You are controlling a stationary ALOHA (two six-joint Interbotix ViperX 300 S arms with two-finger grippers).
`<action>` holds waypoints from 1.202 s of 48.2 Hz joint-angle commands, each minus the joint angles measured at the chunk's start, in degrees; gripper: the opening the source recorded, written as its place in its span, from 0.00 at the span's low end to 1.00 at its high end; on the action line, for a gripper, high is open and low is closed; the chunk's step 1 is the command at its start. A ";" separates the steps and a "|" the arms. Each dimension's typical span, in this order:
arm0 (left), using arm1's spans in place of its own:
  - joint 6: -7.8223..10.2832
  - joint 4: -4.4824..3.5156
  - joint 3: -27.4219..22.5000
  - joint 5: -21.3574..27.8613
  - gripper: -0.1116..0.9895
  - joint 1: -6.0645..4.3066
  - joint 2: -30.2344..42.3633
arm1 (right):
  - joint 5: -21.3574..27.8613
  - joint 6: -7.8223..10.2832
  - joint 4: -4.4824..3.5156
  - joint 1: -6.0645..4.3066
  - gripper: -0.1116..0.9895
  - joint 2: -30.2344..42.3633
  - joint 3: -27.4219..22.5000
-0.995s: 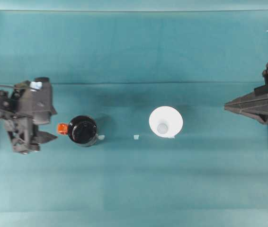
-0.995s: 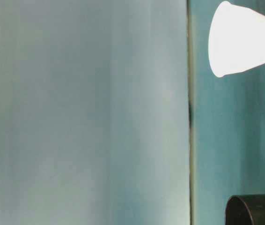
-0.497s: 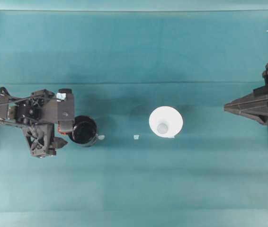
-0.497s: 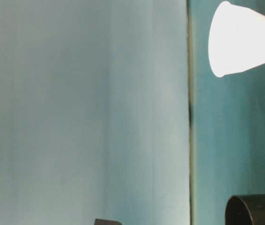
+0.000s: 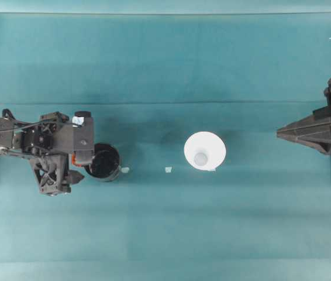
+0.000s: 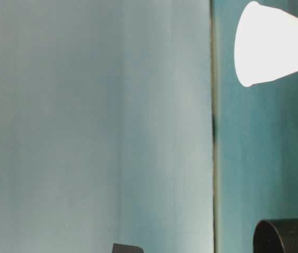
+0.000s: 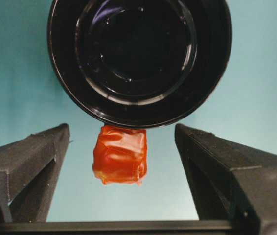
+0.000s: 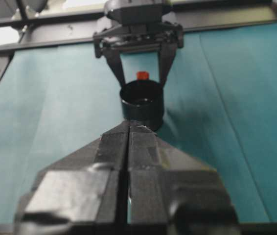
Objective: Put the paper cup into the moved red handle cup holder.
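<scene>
The left hand is spread wide with its 2 fingers straddling the orange-red tab of the red handle cup holder, touching neither side of it. The holder sits upright on the teal worktop at the left, and the paper cup stands well apart to its right, near the middle, mouth up. The step in hand looks like gripping the tab so the holder can be shifted. To do it well, the fingers should close evenly on the tab's flat sides, centred as they are now, and low enough to catch its full depth without scraping the black rim. A light, level drag would keep the holder from tipping. The right hand waits at the right edge, pressed closed and empty.
</scene>
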 commanded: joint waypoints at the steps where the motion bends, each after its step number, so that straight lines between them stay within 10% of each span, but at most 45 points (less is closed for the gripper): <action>1: 0.09 0.09 -0.70 -0.26 0.92 0.00 -0.18 | -0.26 0.53 0.18 -0.09 0.00 0.35 -0.44; 15: 0.44 0.09 -0.79 -0.18 0.82 -0.09 -0.18 | -0.18 0.53 0.18 -0.09 0.00 0.35 -0.44; 25: 1.85 0.09 -1.05 -0.26 0.34 -0.18 -0.35 | -0.18 0.44 0.18 0.00 0.00 0.44 -0.44; 46: 3.34 0.09 -2.02 1.93 0.34 -0.26 -0.88 | 0.70 0.53 0.18 -0.09 0.00 0.44 -0.44; 58: 3.69 0.44 -11.87 16.79 0.34 0.44 -9.58 | 0.79 0.44 0.18 -0.09 0.00 0.44 -0.44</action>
